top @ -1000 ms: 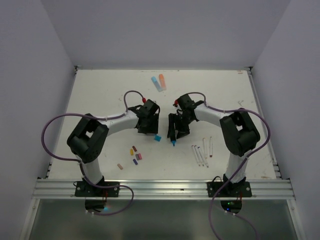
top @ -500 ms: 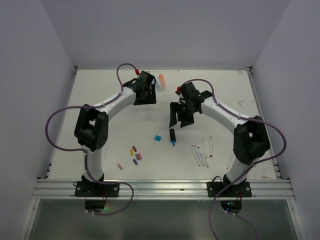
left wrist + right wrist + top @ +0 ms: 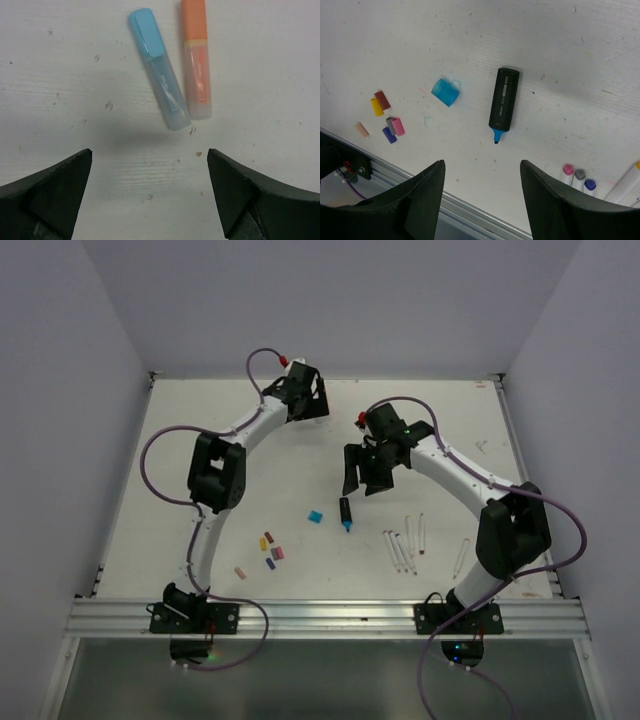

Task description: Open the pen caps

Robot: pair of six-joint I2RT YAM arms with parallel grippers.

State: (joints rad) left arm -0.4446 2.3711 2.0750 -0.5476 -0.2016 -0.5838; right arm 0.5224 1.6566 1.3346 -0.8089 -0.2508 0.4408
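Left claw (image 3: 150,156) hangs wide over the tabletop (image 3: 60,100), nothing between its fingers. Just ahead of its tips lie a blue highlighter (image 3: 167,95) and an orange highlighter (image 3: 198,85), side by side, with the blue cap (image 3: 146,31) and orange cap (image 3: 193,19) both on, at the far ends. Right claw (image 3: 481,170) gapes empty too. Ahead of it lies a black marker (image 3: 503,99), blue tip bare. A loose blue cap (image 3: 445,92) sits off to its left in the wrist view, and small coloured caps (image 3: 393,127) lie scattered further left.
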